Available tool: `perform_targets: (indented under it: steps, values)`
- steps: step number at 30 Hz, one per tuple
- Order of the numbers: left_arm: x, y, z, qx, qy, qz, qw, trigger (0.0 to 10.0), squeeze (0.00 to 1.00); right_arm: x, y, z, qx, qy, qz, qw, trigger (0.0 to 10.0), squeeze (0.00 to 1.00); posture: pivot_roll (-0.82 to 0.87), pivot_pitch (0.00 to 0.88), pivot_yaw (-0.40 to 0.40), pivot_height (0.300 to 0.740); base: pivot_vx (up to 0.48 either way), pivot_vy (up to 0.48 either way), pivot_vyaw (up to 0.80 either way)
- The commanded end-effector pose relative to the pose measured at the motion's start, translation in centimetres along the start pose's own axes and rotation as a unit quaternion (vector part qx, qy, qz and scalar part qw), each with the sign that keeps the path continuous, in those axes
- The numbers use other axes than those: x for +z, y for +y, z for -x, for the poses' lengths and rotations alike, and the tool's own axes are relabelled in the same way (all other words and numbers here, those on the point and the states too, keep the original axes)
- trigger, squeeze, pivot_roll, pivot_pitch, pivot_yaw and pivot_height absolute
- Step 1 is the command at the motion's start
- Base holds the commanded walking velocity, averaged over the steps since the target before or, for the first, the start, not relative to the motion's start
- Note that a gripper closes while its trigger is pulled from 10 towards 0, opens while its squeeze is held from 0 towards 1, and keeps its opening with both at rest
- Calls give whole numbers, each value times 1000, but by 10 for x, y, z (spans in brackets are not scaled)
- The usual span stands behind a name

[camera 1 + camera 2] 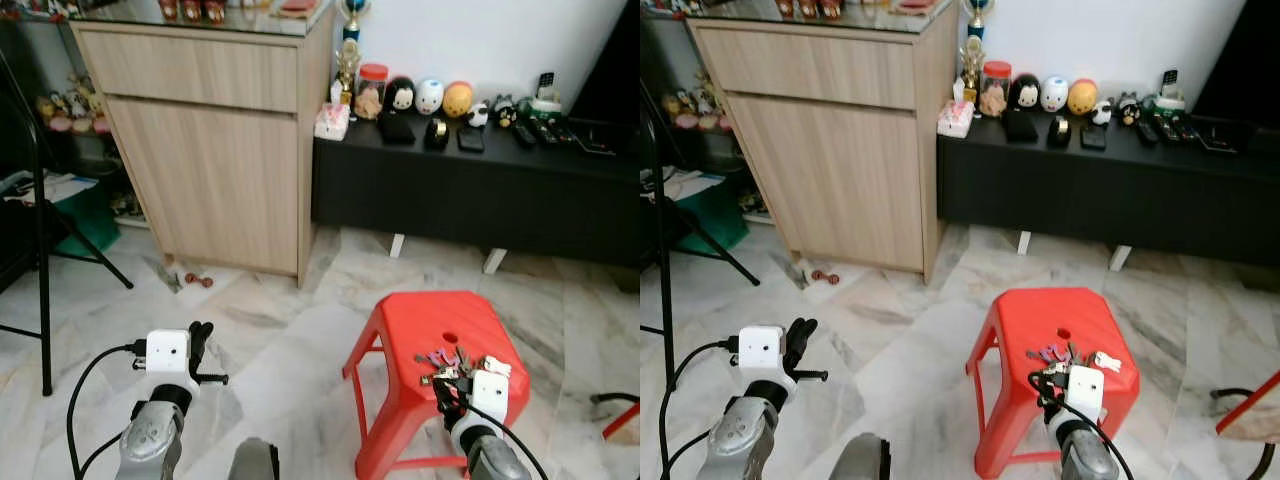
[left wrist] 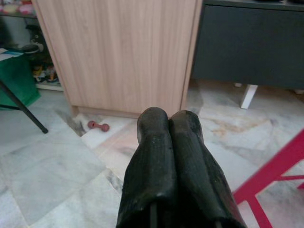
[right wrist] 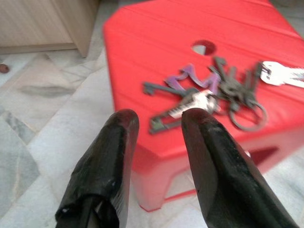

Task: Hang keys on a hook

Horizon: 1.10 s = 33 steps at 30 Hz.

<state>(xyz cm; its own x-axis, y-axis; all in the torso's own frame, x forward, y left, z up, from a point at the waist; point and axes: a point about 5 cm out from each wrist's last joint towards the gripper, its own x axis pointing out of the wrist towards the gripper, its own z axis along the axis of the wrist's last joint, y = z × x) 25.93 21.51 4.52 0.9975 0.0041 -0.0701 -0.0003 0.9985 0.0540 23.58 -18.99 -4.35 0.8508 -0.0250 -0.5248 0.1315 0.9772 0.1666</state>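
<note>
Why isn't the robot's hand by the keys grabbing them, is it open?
Open. The right tool's fingers stand apart, just short of the keys lying on the red stool.

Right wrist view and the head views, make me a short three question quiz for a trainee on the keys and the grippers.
1. True or false: the bunch of keys lies on the red plastic stool.
2. Which gripper is open near the keys? A) left gripper B) right gripper
3. Fill in: the left gripper's fingers are ____ and point toward the wooden cabinet.

Key: 1 true; 2 B; 3 shut.
</note>
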Motion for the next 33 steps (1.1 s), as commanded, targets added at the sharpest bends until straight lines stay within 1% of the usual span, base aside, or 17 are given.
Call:
perform_targets:
  steps: [1, 13, 17, 20, 26, 27, 28, 30, 32, 33]
  values:
    - [-2, -2, -2, -6, 10, -3, 1000, 10000, 0, 4, -2, -2, -5, -3, -3, 1000, 10000, 0, 203, 0, -67, 641, 330, 0, 0]
    - [-3, 1, 1, -1, 9, -5, 1000, 10000, 0, 0, -1, -1, -8, 6, -5, 1000, 10000, 0, 208, 0, -65, 641, 343, 0, 0]
    - [-5, 1, 2, -2, 15, -5, 1000, 10000, 0, 0, -3, 0, -16, 4, 5, 1000, 10000, 0, 210, 0, -63, 641, 0, 0, 0]
    - [-5, 0, 1, -6, 16, -3, 1000, 10000, 0, 2, -1, -2, -13, 2, -1, 1000, 10000, 0, 200, 0, -57, 641, 0, 0, 0]
    - [-2, 0, -2, -10, 15, -5, 1000, 10000, 0, 0, 6, -4, 5, 20, -13, 1000, 10000, 0, 195, 0, -47, 641, 0, 0, 0]
    - [-2, -1, -2, -13, 14, -7, 1000, 10000, 0, -2, 8, -4, 12, 33, -26, 999, 10000, 675, 195, 0, -43, 641, 0, 0, 0]
    - [-1, -1, -2, -14, 14, -7, 1000, 10000, 0, -2, 9, -5, 15, 37, -31, 999, 10000, 1000, 197, 0, -42, 641, 0, 0, 0]
    - [-1, -1, -1, -15, 13, -8, 1000, 10000, 0, -3, 11, -5, 24, 44, -39, 998, 10000, 1000, 198, 0, -39, 641, 0, 0, 0]
    - [-1, -1, 1, -17, 14, -10, 1000, 10000, 0, -5, 15, -6, 41, 60, -35, 997, 10000, 1000, 199, 0, -40, 641, 0, 0, 0]
    - [-2, -1, 2, -17, 15, -10, 1000, 10000, 0, -6, 16, -6, 46, 68, -26, 996, 10000, 1000, 198, 0, -41, 641, 0, 0, 0]
